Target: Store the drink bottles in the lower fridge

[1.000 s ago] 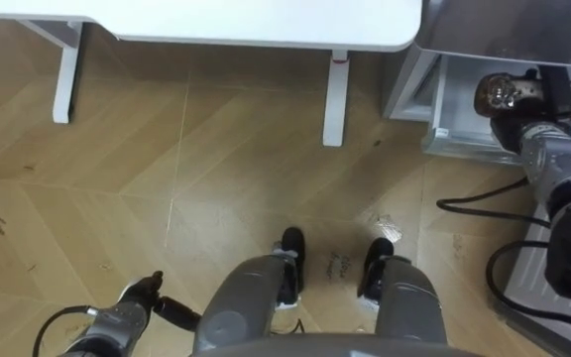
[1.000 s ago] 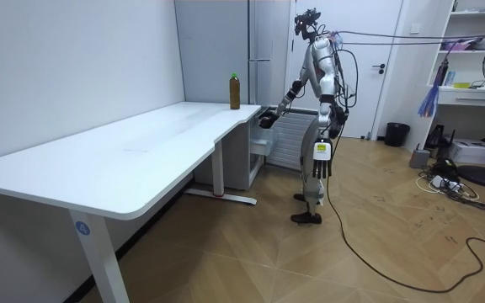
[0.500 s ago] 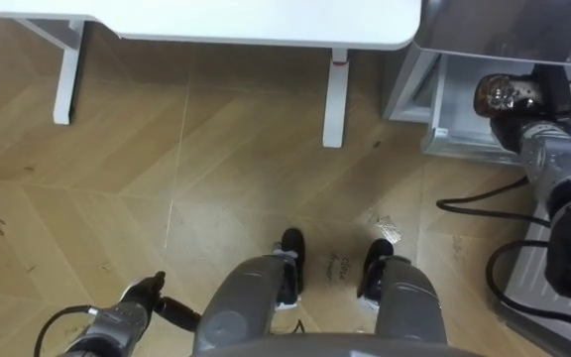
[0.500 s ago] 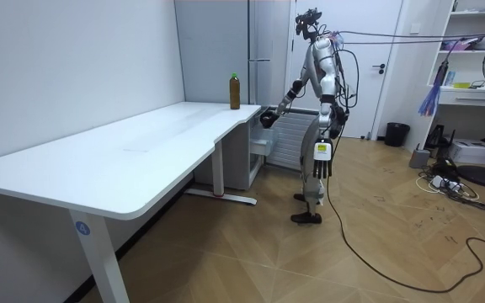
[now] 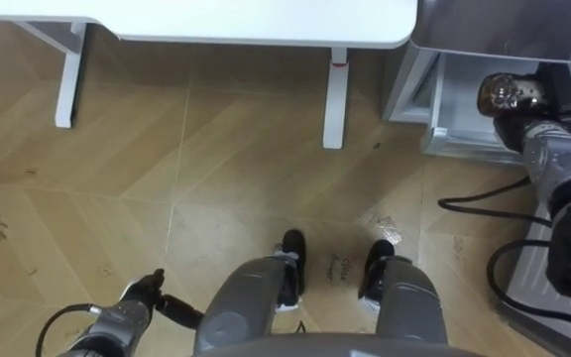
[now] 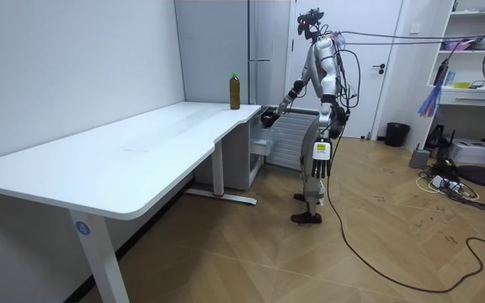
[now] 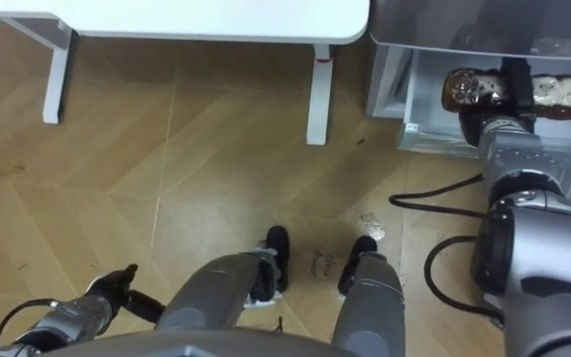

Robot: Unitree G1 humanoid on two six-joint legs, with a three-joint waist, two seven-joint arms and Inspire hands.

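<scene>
As the robot stands at the far right end of the table, before the grey fridge, its right arm is stretched out to the open lower drawer.

Right hand: fingers are curled round a bottle of dark brown drink. The bottle lies crosswise in the grasp, with a brown end showing on each side of the hand. Hand and bottle sit over the drawer's opening, inside its near rim. Whether the bottle rests on the drawer's floor cannot be told.

Left hand: it hangs at the robot's side, well apart from the table and the fridge. The fingers are straight and point down, and the hand holds and touches nothing. In the eye views it shows at the lower left, above the wooden floor.

Second bottle: brown drink, green cap. It stands upright on the far end of the table, near the edge next to the fridge, and neither hand is on it.
</scene>
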